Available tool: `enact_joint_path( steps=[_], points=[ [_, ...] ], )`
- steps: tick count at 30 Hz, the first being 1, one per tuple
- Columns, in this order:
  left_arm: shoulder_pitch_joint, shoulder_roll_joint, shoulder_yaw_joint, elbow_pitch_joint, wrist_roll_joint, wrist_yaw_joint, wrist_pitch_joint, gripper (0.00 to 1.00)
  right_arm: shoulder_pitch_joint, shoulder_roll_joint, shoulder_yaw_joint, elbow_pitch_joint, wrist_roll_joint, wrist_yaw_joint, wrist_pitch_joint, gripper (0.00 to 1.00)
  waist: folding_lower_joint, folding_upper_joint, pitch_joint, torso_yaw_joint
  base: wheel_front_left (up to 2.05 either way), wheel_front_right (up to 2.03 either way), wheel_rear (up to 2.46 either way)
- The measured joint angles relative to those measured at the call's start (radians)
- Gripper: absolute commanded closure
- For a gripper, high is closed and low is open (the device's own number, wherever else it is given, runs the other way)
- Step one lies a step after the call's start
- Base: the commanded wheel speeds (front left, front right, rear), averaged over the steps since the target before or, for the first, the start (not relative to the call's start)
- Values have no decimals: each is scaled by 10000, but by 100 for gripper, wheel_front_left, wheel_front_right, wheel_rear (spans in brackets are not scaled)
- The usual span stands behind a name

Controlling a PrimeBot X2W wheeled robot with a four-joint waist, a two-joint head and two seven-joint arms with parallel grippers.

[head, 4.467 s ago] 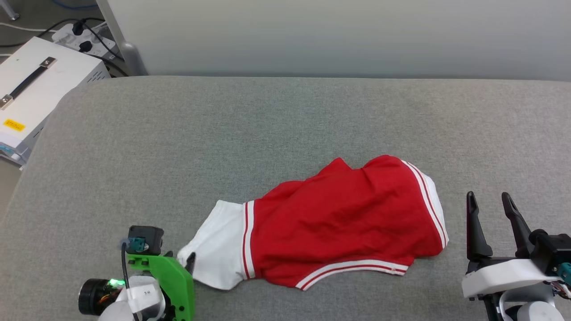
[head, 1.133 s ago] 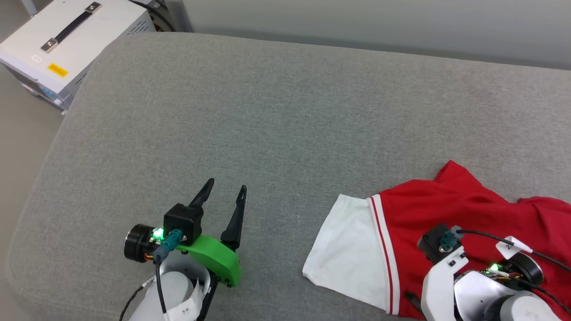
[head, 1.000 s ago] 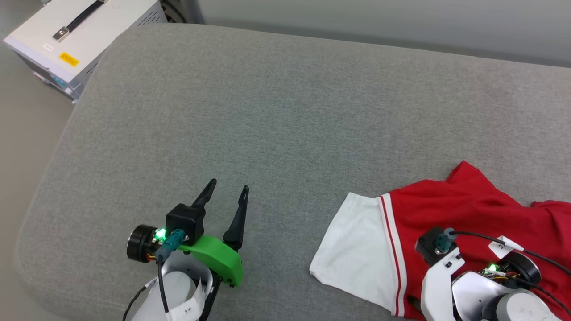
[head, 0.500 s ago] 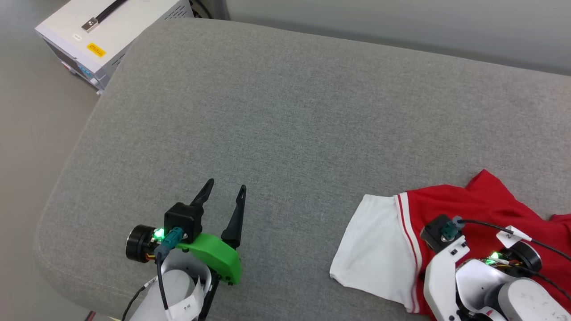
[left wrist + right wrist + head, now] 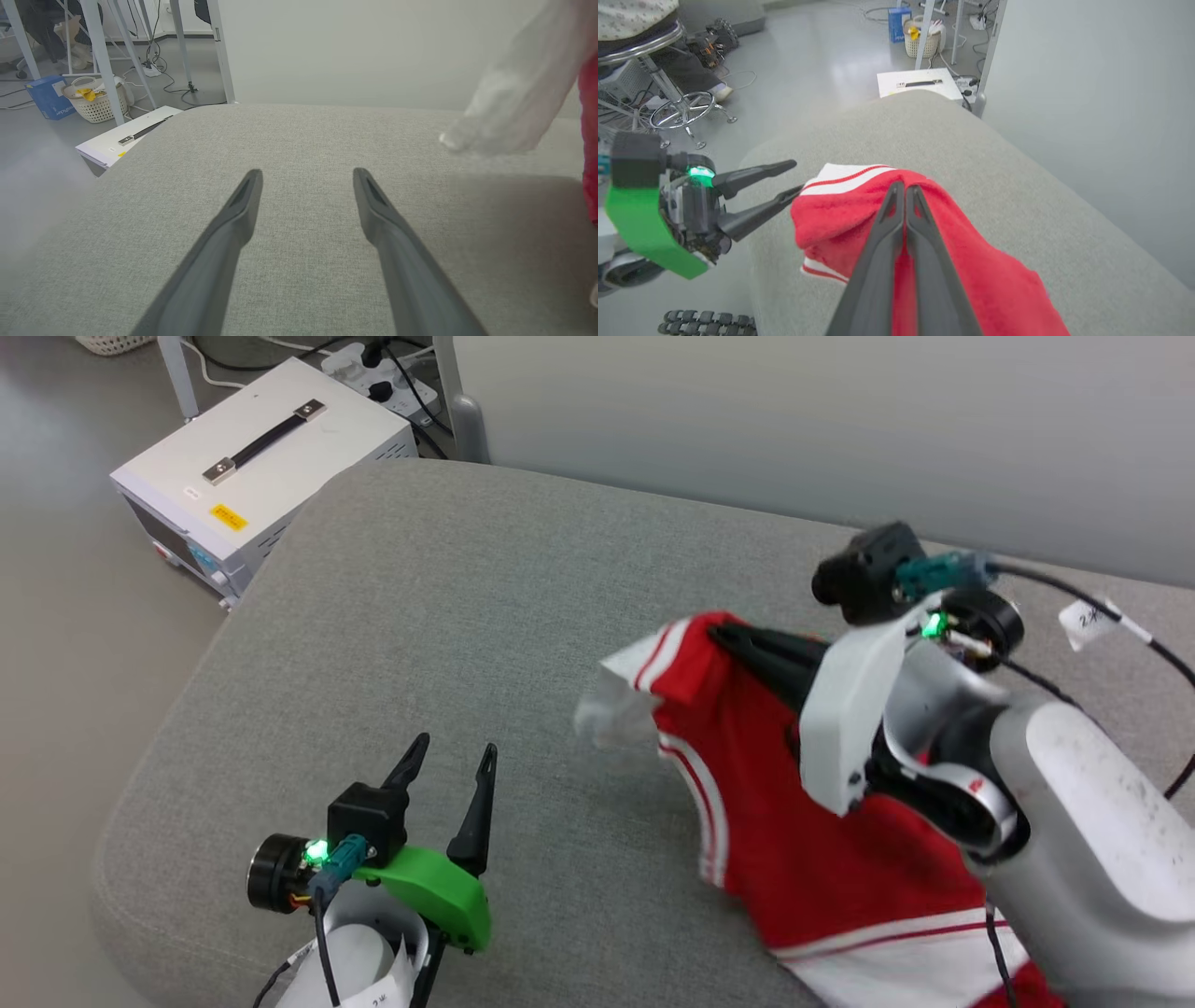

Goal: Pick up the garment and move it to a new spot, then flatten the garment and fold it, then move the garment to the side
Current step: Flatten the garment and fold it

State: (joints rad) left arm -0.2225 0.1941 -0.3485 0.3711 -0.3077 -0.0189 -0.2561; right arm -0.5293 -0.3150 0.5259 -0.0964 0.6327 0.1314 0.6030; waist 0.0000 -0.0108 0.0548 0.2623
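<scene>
- One white box (image 5: 271, 476) with one black handle is seen on the floor at far left, just beside the corner of the grey cushion (image 5: 485, 579).
- One left gripper (image 5: 454, 745) is seen over the cushion's near-left part. Its two fingers are spread wide and nothing is held. Bare cushion is seen in the gap in the left wrist view (image 5: 307, 173).
- One garment (image 5: 794, 840) is found right of centre, red with white striped trim. Its upper end is raised off the cushion and the rest hangs down toward the lower right.
- One white sleeve (image 5: 607, 709) is seen blurred at the garment's left edge, apart from the left gripper.
- One right gripper (image 5: 724, 635) is seen at the garment's raised end. Its two fingers are pressed together on a fold of the red cloth, and in the right wrist view (image 5: 906, 186) the cloth (image 5: 850, 210) is draped to both sides of the tips.
- One pale wall (image 5: 747, 420) is seen behind the cushion.
</scene>
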Motion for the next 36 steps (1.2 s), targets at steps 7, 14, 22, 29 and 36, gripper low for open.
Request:
enact_joint_path(
  steps=[7, 14, 22, 29, 36],
  points=[
    [202, 79, 196, -242, 0, 253, 0, 0, -2726, 1235, -876, 1371, 316, 0, -2174, 100, 0, 0, -275, 339, 0, 0, 0],
    [590, 291, 570, -548, -6, 506, 0, 0, -3724, 1580, -2890, 2006, 21, 0, -3689, 100, 0, 0, -402, 209, 0, 0, 0],
    [767, 291, 614, -690, -19, 554, 0, 0, 685, 1124, -5252, 1093, -334, -2, -3425, 100, 0, 0, -402, -502, 0, 0, 0],
    [746, 314, 598, -646, -35, 525, 0, 0, 4789, 1747, -6408, 1218, -439, -4, -3484, 100, 0, 0, -234, -1243, 0, 0, 0],
    [582, 324, 395, -499, -35, 453, 19, 0, 5378, 2337, -7026, 2447, -493, -4, -3891, 100, 0, 0, -22, -1924, 0, 0, 0]
  ],
)
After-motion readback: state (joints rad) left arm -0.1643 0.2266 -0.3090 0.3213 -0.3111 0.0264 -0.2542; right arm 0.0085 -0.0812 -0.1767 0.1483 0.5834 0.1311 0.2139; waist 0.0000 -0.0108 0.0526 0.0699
